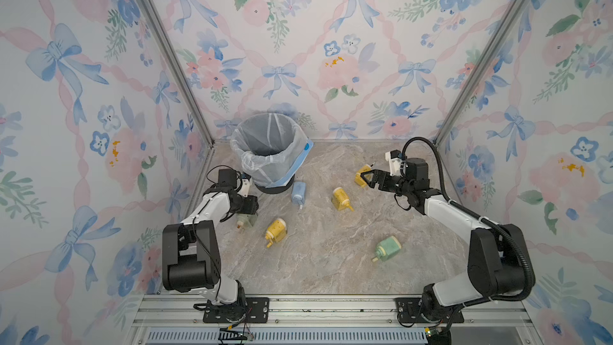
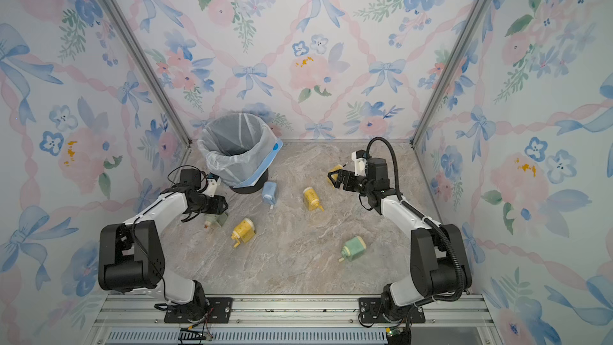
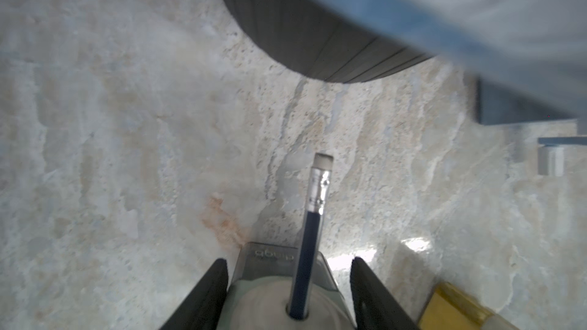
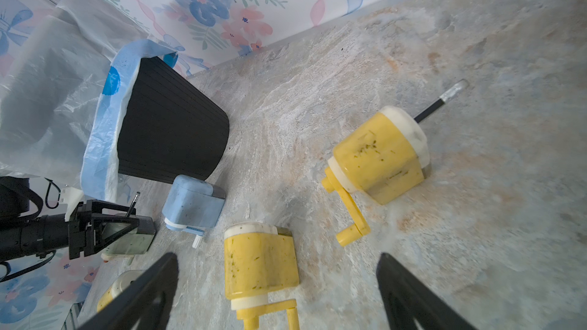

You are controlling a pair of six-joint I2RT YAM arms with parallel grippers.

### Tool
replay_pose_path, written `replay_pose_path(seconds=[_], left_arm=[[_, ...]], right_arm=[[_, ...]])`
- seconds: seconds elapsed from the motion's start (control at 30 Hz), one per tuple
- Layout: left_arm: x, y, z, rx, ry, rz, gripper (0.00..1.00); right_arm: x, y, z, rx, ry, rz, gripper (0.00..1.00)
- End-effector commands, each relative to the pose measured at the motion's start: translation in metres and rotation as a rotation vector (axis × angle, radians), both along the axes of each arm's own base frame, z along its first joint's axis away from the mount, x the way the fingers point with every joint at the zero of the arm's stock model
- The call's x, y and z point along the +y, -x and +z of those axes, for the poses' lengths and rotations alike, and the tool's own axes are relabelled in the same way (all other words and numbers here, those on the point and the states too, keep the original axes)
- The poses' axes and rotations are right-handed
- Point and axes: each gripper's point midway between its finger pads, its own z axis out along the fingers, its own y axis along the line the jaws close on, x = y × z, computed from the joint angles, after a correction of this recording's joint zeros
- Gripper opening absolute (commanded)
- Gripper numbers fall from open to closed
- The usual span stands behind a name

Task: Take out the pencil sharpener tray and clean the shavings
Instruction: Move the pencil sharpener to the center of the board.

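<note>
Hardly anything is done: the left tool [image 3: 289,261] is clamped on the pale green sharpener [image 3: 263,296], held between its fingers with a pencil [image 3: 313,217] in the hole and the clear tray [image 3: 273,253] not yet pulled out. The bin [image 3: 317,42] stands just ahead. The right tool [image 4: 278,255] hangs with fingers wide apart and empty above a yellow sharpener [image 4: 259,261]. Drawing the tray and tipping out the shavings both seem left to do.

Yellow sharpener [image 1: 341,198], blue sharpener [image 1: 299,193], black bin [image 4: 171,122], marbled tabletop [image 1: 331,260], floral walls [image 1: 298,44]
</note>
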Motion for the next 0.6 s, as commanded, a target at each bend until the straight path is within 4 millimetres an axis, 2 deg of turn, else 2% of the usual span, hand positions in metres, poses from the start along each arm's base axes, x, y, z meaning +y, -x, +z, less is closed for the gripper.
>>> replay_pose_path(seconds=[0.0,0.07,0.17,0.2,0.43,0.57], left_arm=[[-0.003,-0.017,0.018,-0.082,0.016,0.031,0.58],[0.0,-0.015,0.018,-0.098,0.002,0.05,0.67],[0.004,-0.01,0.021,-0.141,-0.008,0.08,0.95],[0.004,-0.009,0.022,-0.156,-0.004,0.09,0.98],[0.008,0.0,0.028,-0.268,0.009,0.169,0.98],[0.009,0.015,0.017,-0.328,0.061,0.247,0.98]], right_arm=[[0.006,0.003,0.017,-0.042,0.014,0.02,0.97],[0.008,0.005,0.017,-0.036,0.02,0.027,0.97],[0.013,0.008,0.015,-0.026,0.023,0.04,0.97],[0.015,0.01,0.014,-0.025,0.027,0.045,0.97],[0.027,0.013,0.014,-0.019,0.035,0.071,0.97],[0.032,0.015,0.014,-0.019,0.041,0.081,0.97]])
